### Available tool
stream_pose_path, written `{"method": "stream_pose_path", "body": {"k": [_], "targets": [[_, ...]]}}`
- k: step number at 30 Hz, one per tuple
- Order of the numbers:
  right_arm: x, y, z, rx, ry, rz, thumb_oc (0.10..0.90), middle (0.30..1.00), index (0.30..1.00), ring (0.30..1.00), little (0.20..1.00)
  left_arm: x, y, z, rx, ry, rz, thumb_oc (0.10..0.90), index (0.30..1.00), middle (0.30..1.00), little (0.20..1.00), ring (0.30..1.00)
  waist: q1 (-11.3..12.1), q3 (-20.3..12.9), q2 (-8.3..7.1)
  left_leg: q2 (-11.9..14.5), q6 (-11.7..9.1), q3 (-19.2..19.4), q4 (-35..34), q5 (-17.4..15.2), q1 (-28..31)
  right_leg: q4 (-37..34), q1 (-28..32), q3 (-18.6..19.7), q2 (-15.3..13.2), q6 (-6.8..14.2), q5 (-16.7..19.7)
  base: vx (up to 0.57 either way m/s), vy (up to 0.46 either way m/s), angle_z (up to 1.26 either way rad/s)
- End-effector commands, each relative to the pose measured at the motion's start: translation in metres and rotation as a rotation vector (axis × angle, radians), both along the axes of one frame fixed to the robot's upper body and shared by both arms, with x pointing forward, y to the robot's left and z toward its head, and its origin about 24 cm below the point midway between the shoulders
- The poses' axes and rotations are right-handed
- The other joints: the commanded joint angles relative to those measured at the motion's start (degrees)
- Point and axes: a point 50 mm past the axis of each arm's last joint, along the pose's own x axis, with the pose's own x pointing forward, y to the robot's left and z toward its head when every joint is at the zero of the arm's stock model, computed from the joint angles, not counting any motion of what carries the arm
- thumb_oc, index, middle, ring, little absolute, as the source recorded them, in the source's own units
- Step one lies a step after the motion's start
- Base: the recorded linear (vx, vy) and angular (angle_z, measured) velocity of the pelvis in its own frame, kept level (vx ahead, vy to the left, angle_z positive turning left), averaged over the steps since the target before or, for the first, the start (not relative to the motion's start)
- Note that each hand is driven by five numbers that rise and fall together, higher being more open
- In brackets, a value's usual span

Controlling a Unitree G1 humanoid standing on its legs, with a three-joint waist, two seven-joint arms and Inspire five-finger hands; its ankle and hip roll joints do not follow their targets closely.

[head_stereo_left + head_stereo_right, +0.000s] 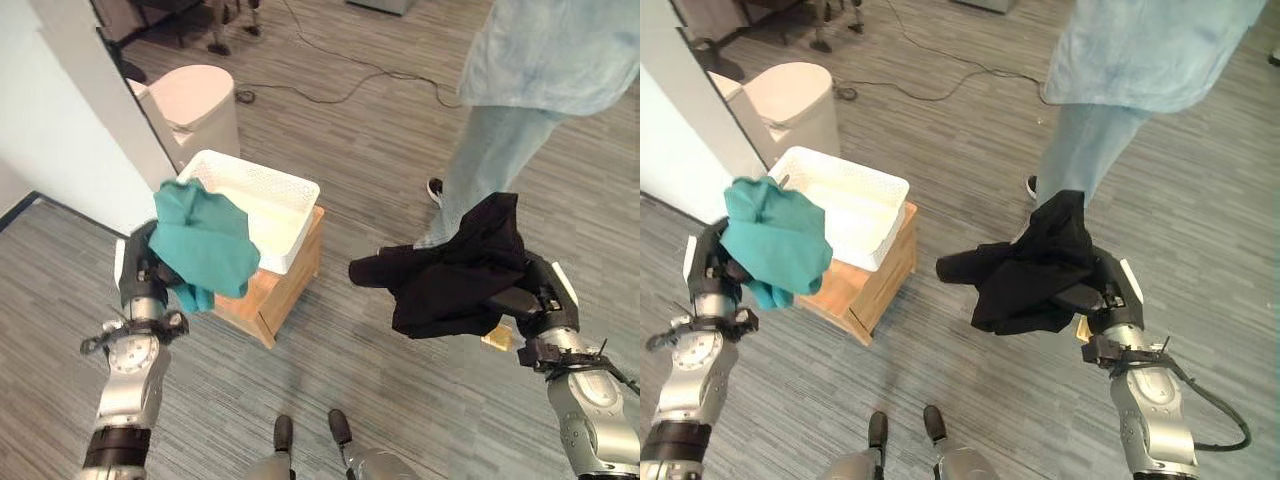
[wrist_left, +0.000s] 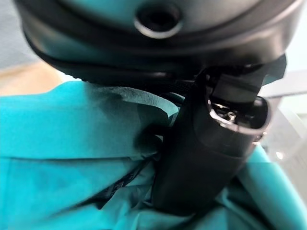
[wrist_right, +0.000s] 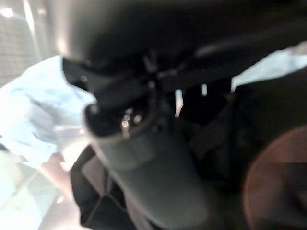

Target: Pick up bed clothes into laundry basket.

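Left robot hand (image 1: 143, 268) grips one teal cloth (image 1: 205, 240), frame left. Right robot hand (image 1: 530, 292) grips one black cloth (image 1: 455, 272), frame right. One white plastic basket (image 1: 256, 203) on wooden box (image 1: 272, 290).

No text, label, number or sign is showing legibly in any view. Nothing readable is appearing on the teal garment (image 1: 205, 240) that the left hand (image 1: 140, 275) is gripping, on the black garment (image 1: 455, 270) draped over the right hand (image 1: 535, 295), or on the white laundry basket (image 1: 262, 205) beyond the left hand.
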Motion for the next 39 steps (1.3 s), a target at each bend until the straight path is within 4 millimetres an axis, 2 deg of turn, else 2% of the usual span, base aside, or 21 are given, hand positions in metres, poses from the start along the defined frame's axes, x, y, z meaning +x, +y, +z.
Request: {"method": "stream_pose_path", "body": {"k": [1,2,3,4,5,6,7,10,13,19,23,32,36,38,39], "targets": [[0.003,-0.005,0.055,-0.028,-0.26,0.044,0.4,0.3,0.3,0.3,0.3,0.031,-0.016,0.132,0.256,-0.381,-0.082,0.4,0.3,0.3,0.3,0.3,-2.8,-8.6,0.55,-1.6,-1.1,1.9,0.6,-4.3,1.1,5.4,3.4,-1.8,-1.5,5.7,-12.3,0.04,0.098,-0.35],[0.003,-0.005,0.055,-0.027,-0.26,0.042,0.4,0.3,0.3,0.3,0.3,0.031,-0.016,0.132,0.257,-0.382,-0.083,0.4,0.3,0.3,0.3,0.3,-2.6,-8.5,0.48,-1.6,-1.1,2.0,0.6,-4.4,1.1,5.4,3.4,-1.8,-1.5,5.7,-12.3,0.07,0.134,-0.31],[0.0,-0.003,0.048,-0.018,-0.223,0.067,0.4,0.3,0.3,0.3,0.3,0.038,-0.01,0.154,0.336,-0.364,-0.051,0.4,0.3,0.3,0.3,0.3,-4.5,-8.7,1.5,-1.7,-0.9,3.0,0.4,-5.0,1.6,4.9,3.3,-1.0,-1.8,6.5,-12.3,0.05,0.119,-0.38],[-0.002,-0.002,0.045,-0.007,-0.214,0.073,0.4,0.3,0.3,0.3,0.3,0.043,-0.013,0.169,0.382,-0.368,-0.047,0.4,0.3,0.3,0.3,0.3,-5.0,-8.5,1.76,-1.4,-1.0,3.9,0.2,-4.7,1.3,4.6,2.7,-0.4,-1.7,7.0,-11.7,0.05,0.12,-0.2],[-0.002,-0.002,0.045,-0.002,-0.217,0.069,0.4,0.3,0.3,0.3,0.3,0.045,-0.015,0.172,0.387,-0.371,-0.051,0.4,0.3,0.3,0.3,0.3,-4.6,-8.5,1.51,-1.4,-1.0,4.0,0.2,-4.7,1.2,4.6,2.6,-0.3,-1.7,7.0,-11.6,0.01,0.091,-0.17],[-0.004,0.0,0.042,0.008,-0.204,0.08,0.4,0.3,0.3,0.3,0.3,0.05,-0.01,0.188,0.46,-0.346,-0.011,0.4,0.3,0.3,0.3,0.3,-5.7,-8.2,2.06,-1.2,-1.1,5.4,0.2,-4.8,1.1,4.5,1.7,0.8,-1.6,7.7,-11.1,0.03,0.092,-0.26],[-0.004,0.0,0.041,0.015,-0.201,0.079,0.4,0.3,0.3,0.3,0.3,0.054,-0.013,0.201,0.49,-0.352,0.003,0.4,0.3,0.3,0.3,0.3,-5.9,-8.0,1.93,-1.1,-1.1,6.1,0.2,-4.9,0.9,4.4,1.1,1.3,-1.5,8.0,-10.9,0.04,0.117,-0.44],[-0.006,0.0,0.04,0.027,-0.2,0.073,0.4,0.3,0.3,0.3,0.3,0.06,-0.007,0.225,0.569,-0.322,0.093,0.4,0.3,0.3,0.3,0.3,-7.7,-7.2,2.21,-0.8,-1.2,7.9,0.1,-5.0,0.5,4.4,-0.4,2.9,-1.3,8.9,-10.3,0.04,0.081,-0.41],[-0.009,-0.001,0.04,0.044,-0.209,0.055,0.4,0.3,0.3,0.3,0.3,0.063,0.001,0.234,0.527,-0.302,0.143,0.4,0.3,0.3,0.3,0.3,-8.6,-6.4,1.99,-0.5,-1.2,9.7,0.0,-5.2,0.0,4.2,-1.9,4.4,-1.2,9.8,-9.5,0.04,0.065,-0.48],[-0.013,-0.009,0.043,0.036,-0.221,0.021,0.4,0.3,0.3,0.3,0.3,0.061,0.023,0.24,0.5,-0.258,0.253,0.4,0.3,0.3,0.3,0.3,-9.8,-5.6,1.88,0.1,-1.4,11.6,0.0,-5.4,-0.8,3.4,-3.4,5.4,-1.1,10.3,-8.8,0.04,0.037,-0.47],[-0.015,-0.01,0.045,0.034,-0.234,0.015,0.4,0.3,0.3,0.3,0.3,0.057,0.036,0.24,0.516,-0.231,0.325,0.4,0.3,0.3,0.3,0.3,-10.2,-4.9,1.82,0.3,-1.7,11.7,0.0,-5.4,-1.3,3.1,-4.2,5.1,-0.9,10.1,-8.8,0.01,0.011,-0.08],[-0.019,-0.006,0.04,0.027,-0.219,0.025,0.4,0.3,0.3,0.3,0.3,0.042,0.056,0.248,0.435,-0.297,0.401,0.4,0.3,0.3,0.3,0.3,-9.7,-3.7,1.03,0.8,-1.9,10.4,0.0,-5.1,-2.7,2.9,-5.4,4.3,-0.4,9.6,-8.7,0.0,-0.006,0.01],[-0.022,-0.016,0.052,-0.031,-0.254,-0.028,0.4,0.3,0.3,0.3,0.3,0.029,0.075,0.254,0.448,-0.281,0.492,0.4,0.3,0.3,0.3,0.3,-9.6,-2.7,1.2,0.8,-2.1,9.8,0.0,-5.0,-3.5,3.2,-6.2,3.2,-0.4,9.4,-9.0,-0.01,-0.005,0.11],[-0.022,-0.019,0.055,-0.037,-0.266,-0.037,0.4,0.3,0.3,0.3,0.3,0.027,0.078,0.254,0.45,-0.275,0.503,0.4,0.3,0.3,0.3,0.3,-9.5,-2.6,1.24,0.9,-2.1,9.8,0.0,-5.0,-3.7,3.1,-6.3,3.1,-0.4,9.4,-8.9,-0.01,-0.003,0.12],[-0.022,-0.022,0.062,-0.055,-0.289,-0.048,0.4,0.3,0.3,0.3,0.3,0.02,0.091,0.252,0.439,-0.253,0.55,0.4,0.3,0.3,0.3,0.3,-9.3,-2.3,1.05,1.0,-2.1,9.9,0.0,-5.0,-3.8,3.0,-6.5,3.0,-0.3,9.4,-8.8,-0.02,0.004,0.08]]}}
